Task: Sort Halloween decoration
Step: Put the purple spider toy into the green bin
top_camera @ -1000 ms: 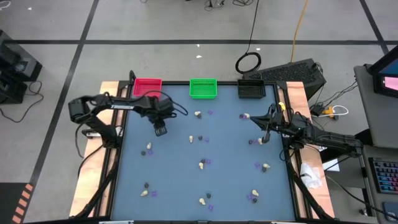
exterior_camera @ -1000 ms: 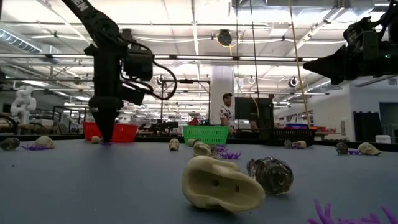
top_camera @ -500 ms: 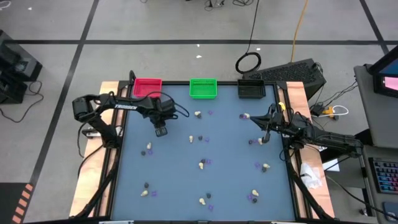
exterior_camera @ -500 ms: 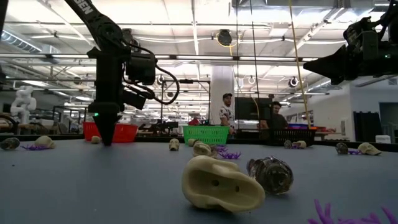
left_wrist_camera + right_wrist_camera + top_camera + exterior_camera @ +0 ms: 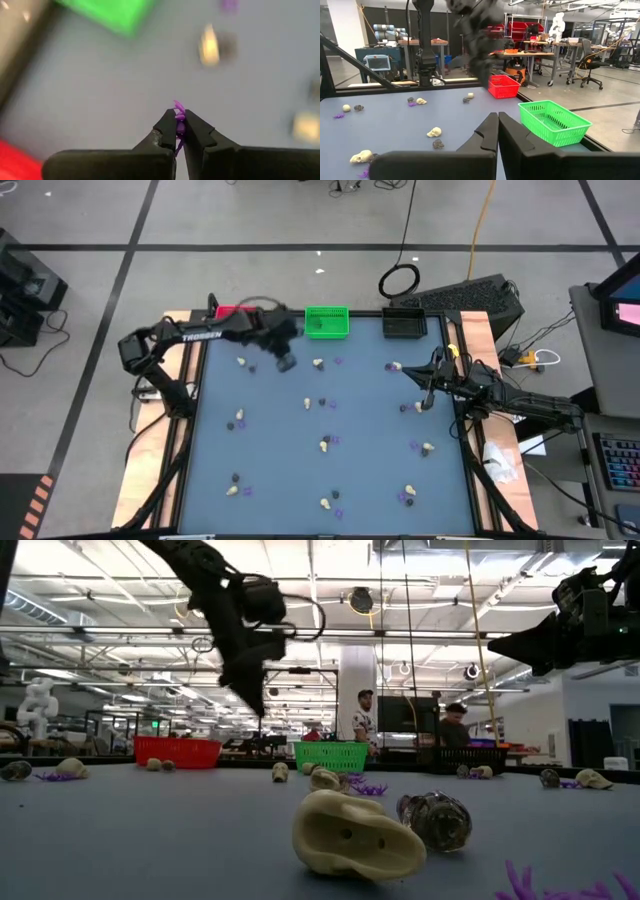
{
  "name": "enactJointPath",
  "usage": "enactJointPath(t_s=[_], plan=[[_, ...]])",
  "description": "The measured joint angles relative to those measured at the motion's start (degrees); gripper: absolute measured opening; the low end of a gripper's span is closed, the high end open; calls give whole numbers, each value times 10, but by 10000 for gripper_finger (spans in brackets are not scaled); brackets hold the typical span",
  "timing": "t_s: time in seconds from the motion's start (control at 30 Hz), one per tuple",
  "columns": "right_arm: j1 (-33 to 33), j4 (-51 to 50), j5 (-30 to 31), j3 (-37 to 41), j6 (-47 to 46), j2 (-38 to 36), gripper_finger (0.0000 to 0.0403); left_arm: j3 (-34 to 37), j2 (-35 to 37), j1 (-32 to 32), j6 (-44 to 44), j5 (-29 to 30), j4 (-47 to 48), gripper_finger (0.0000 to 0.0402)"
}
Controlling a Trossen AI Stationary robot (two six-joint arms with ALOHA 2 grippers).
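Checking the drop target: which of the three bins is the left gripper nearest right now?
The green bin, the middle one: the left gripper, shut on a purple bit, hangs just short of it.

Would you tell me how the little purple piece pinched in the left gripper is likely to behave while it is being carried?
The purple piece looks thin and flat, so probably very light and somewhat bendy. The left gripper holds it only at the fingertips, so it might twist or slip. Its frilly edges may help it catch.

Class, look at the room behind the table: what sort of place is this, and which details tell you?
Probably a robotics lab or workshop: other robot arms stand on benches, a white humanoid figure waits at the side, and office chairs sit by workbenches under open ceiling ducts.
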State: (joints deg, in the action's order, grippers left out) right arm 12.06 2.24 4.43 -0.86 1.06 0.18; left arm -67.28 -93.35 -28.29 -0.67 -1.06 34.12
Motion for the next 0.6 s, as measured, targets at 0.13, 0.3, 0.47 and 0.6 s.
enactJointPath(t_s=[0.13,0.3,0.47,0.6], plan=[[0,0,0,0,0,0,0,-67,-44,-34,5,-34,-41,5],[0,0,0,0,0,0,0,-157,-139,-51,52,-67,-59,5],[0,0,0,0,0,0,0,-244,-226,-56,101,-71,-53,4],[0,0,0,0,0,0,0,-294,-282,-61,132,-71,-33,3]])
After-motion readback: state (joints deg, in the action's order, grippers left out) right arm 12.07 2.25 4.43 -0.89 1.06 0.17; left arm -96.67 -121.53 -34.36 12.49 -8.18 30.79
